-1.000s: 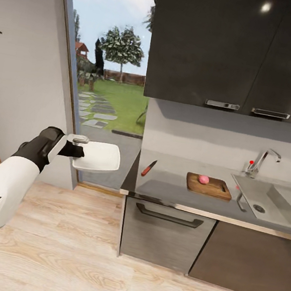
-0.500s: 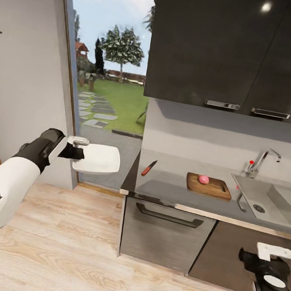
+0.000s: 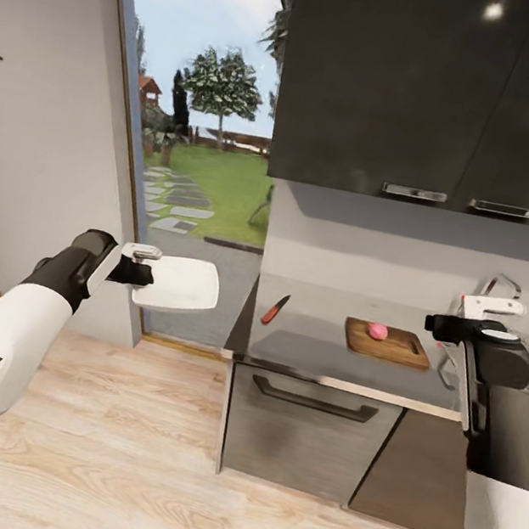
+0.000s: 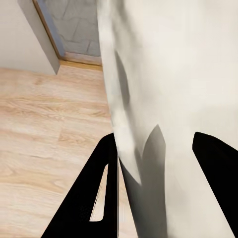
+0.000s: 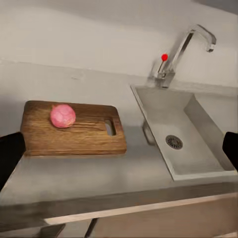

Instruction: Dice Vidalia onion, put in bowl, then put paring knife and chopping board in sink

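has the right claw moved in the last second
Yes. The right claw has risen from near the floor, below the dark lower cabinets, to countertop height, and now hangs just right of the chopping board.

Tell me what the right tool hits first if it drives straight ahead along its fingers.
Probably the grey worktop between the brown wooden chopping board and the grey sink basin. The right tool is open; depth is uncertain.

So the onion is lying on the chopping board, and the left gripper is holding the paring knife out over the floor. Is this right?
Not quite. The Vidalia onion does lie on the chopping board, but the left gripper holds the bowl, as the head view shows. The paring knife lies on the countertop.
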Robot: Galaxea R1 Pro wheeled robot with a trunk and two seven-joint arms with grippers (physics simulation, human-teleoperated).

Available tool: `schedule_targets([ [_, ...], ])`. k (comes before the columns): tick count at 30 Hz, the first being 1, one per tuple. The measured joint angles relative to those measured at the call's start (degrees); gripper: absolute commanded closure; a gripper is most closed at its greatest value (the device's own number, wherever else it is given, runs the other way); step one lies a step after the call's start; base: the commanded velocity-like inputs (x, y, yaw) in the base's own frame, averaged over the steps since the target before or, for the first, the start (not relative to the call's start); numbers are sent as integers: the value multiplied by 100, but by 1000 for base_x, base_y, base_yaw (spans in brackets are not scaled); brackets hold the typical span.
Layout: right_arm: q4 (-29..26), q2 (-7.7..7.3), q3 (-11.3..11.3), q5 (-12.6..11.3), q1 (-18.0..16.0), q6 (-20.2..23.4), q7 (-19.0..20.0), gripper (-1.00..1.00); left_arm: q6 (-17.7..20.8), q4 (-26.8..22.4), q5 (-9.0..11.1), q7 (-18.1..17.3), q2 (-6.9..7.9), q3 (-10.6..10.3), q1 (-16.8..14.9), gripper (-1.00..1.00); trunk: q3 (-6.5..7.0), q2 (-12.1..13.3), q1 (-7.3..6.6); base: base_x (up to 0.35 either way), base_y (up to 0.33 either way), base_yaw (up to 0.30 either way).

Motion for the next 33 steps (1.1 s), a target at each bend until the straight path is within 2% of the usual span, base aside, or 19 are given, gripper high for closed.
schedule_targets([
  [4, 668, 61, 78, -15, -263, -10, 54, -100, 3, -22, -11, 4, 38, 0, 0, 100, 0, 0, 0, 176, 236, 0],
  [5, 933, 120, 95, -42, -386, -12, 207, -100, 3, -28, -25, 13, 105, -1, -1, 100, 0, 2, 2, 57, 272, 0],
  [10, 1189, 143, 102, -43, -422, -18, 440, -100, 5, -14, 4, 9, 126, 0, -1, 100, 0, 0, 2, 23, 279, 0],
  [14, 1260, 146, 103, -43, -426, -18, 659, -100, 5, 4, 5, 6, 128, 0, 0, 100, 0, -1, 1, 46, 284, 0],
  [19, 1274, 140, 82, -51, -427, -19, 755, -100, 5, -25, 4, 3, 136, 0, 0, 100, 0, -1, 0, 169, 282, 0],
  [23, 1274, 138, 69, -290, -427, -18, 1038, -100, 5, -23, 3, 5, 137, 0, -1, 100, 0, -1, 0, 222, 261, 0],
  [29, 1283, 165, 87, -454, -427, -26, 1142, -100, 4, -4, 4, 5, 137, 0, 0, 100, 0, -1, -1, 244, 247, 0],
  [30, 1283, 240, 100, -569, -427, -19, 1132, -100, 4, 4, 4, 4, 137, -4, 0, 100, 0, 0, -1, 248, 245, 0],
  [33, 1279, 399, 104, -601, -427, -14, 1104, -100, 3, 18, 10, 2, 137, -7, 0, 100, 0, 0, -1, 247, 245, 0],
])
